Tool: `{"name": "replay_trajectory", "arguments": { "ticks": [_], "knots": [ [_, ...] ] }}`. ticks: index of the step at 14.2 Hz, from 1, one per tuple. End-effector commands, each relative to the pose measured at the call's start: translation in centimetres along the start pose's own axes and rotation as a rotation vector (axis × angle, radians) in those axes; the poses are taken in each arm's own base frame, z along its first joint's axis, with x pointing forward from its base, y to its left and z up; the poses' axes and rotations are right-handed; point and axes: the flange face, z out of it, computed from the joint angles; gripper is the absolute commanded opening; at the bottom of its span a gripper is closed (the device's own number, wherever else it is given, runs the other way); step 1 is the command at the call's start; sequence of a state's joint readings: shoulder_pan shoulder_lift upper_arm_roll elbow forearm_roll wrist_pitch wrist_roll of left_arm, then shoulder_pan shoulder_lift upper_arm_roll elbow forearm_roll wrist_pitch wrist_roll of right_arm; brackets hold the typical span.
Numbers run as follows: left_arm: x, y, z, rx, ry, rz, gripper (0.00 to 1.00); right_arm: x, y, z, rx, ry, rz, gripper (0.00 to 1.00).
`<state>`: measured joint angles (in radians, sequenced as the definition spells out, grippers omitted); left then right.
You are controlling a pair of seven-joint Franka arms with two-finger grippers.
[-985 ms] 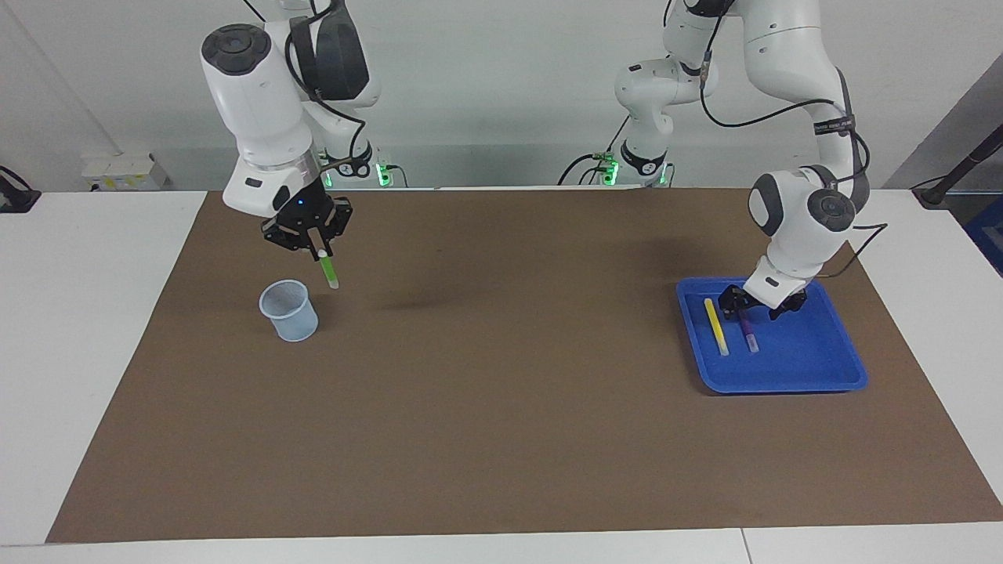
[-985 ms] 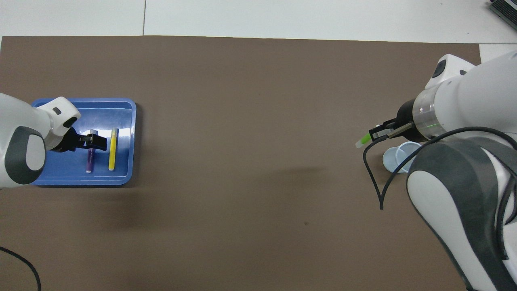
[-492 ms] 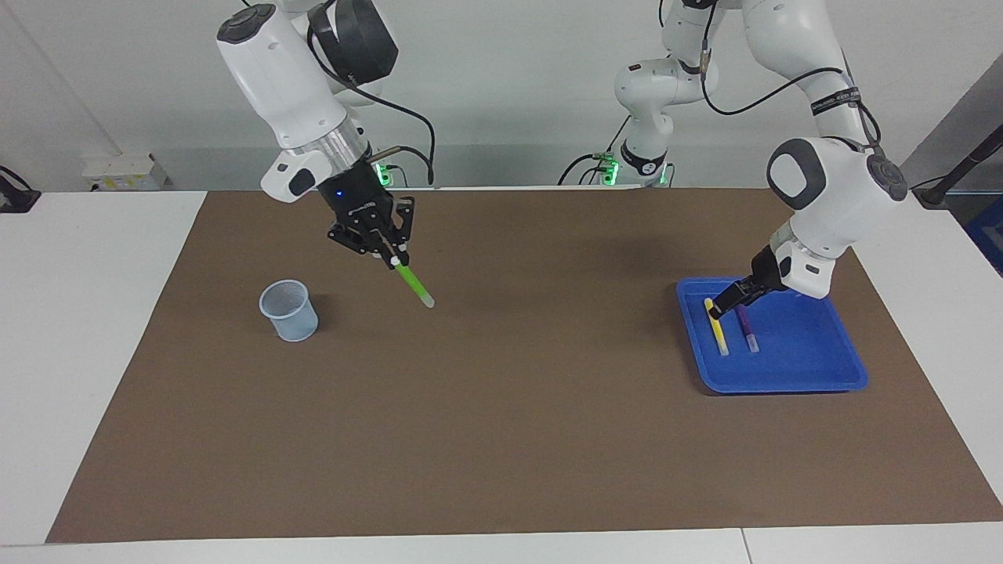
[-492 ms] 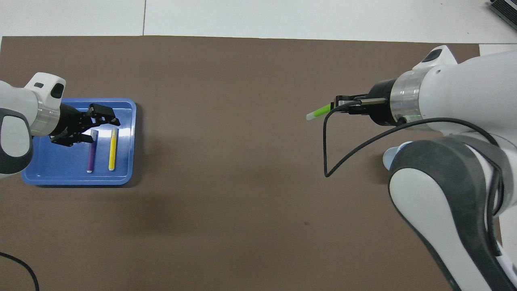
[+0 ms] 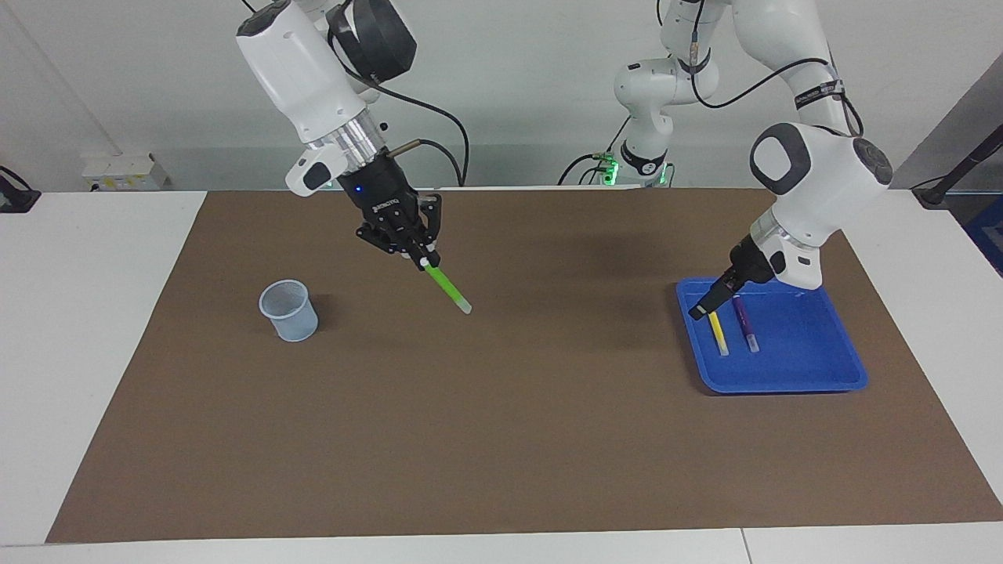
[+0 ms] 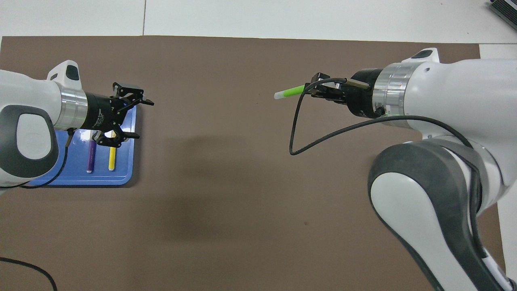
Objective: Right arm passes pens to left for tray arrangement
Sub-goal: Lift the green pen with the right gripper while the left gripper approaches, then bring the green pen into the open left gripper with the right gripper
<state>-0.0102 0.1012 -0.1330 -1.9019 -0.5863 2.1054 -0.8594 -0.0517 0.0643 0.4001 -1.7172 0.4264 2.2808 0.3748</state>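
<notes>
My right gripper (image 5: pixel 419 254) (image 6: pixel 313 89) is shut on the pale-ended green pen (image 5: pixel 447 287) (image 6: pixel 288 92). It holds the pen slanted above the brown mat, its free end pointing toward the left arm's end of the table. The blue tray (image 5: pixel 791 368) (image 6: pixel 121 178) holds the yellow pen (image 5: pixel 718 333) (image 6: pixel 112 158) and the purple pen (image 5: pixel 745 321) (image 6: pixel 90 157), lying side by side. My left gripper (image 5: pixel 700 311) (image 6: pixel 141 120) hangs open and empty over the tray's rim on the side toward the table's middle.
A small pale-blue cup (image 5: pixel 290 311) stands on the brown mat (image 5: pixel 501 407) toward the right arm's end; the right arm hides it in the overhead view. A black cable (image 6: pixel 295 133) loops down from the right wrist.
My right gripper has carried the green pen from above the cup toward the table's middle. My left gripper has lifted off the purple pen and swung toward the tray's inner rim.
</notes>
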Motion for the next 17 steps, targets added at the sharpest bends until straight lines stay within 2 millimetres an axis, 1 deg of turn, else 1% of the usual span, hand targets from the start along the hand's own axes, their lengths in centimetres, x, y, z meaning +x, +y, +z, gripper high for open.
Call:
{"name": "replay_trajectory", "arguments": {
  "ticks": [1, 2, 5, 7, 8, 9, 11, 12, 13, 14, 15, 17],
  "knots": [
    [-2.7, 1.2, -0.8, -0.084, -0.061, -0.182, 1.00, -0.2, -1.0, 0.6, 0.038, 0.007, 0.048, 0.00],
    [-3.7, 1.7, -0.7, -0.106, -0.072, -0.237, 1.00, -0.2, -1.0, 0.6, 0.038, 0.008, 0.050, 0.00],
    [-5.7, 2.8, -0.5, -0.182, -0.107, -0.478, 1.00, 0.1, -0.8, 0.6, 0.043, 0.014, 0.059, 0.00],
    [-8.3, 3.6, -0.6, -0.218, -0.120, -0.589, 1.00, 0.1, -1.0, 0.7, 0.077, 0.027, 0.090, 0.00],
    [-9.8, 4.1, -0.4, -0.230, -0.128, -0.643, 1.00, -0.5, -1.8, 1.8, 0.089, 0.026, 0.103, 0.00],
    [-11.4, 4.4, 0.1, -0.237, -0.136, -0.677, 1.00, -2.0, -3.5, 3.3, 0.107, 0.021, 0.099, 0.00],
    [-14.9, 4.8, 1.5, -0.230, -0.152, -0.681, 1.00, -5.0, -5.7, 5.6, 0.132, 0.018, 0.127, 0.00],
    [-16.2, 5.0, 2.0, -0.218, -0.162, -0.688, 1.00, -5.5, -6.0, 6.9, 0.142, 0.023, 0.147, 0.00],
    [-17.6, 5.0, 2.6, -0.205, -0.171, -0.694, 1.00, -6.9, -7.2, 8.7, 0.159, 0.013, 0.147, 0.00],
    [-18.5, 5.1, 2.9, -0.208, -0.176, -0.700, 1.00, -7.9, -7.9, 9.9, 0.170, 0.008, 0.138, 0.00],
    [-19.4, 5.2, 3.3, -0.205, -0.181, -0.704, 1.00, -8.3, -8.1, 10.5, 0.167, -0.002, 0.134, 0.00],
    [-19.9, 5.2, 3.4, -0.200, -0.182, -0.699, 1.00, -8.4, -7.9, 10.7, 0.159, -0.011, 0.131, 0.00]
  ]
}}
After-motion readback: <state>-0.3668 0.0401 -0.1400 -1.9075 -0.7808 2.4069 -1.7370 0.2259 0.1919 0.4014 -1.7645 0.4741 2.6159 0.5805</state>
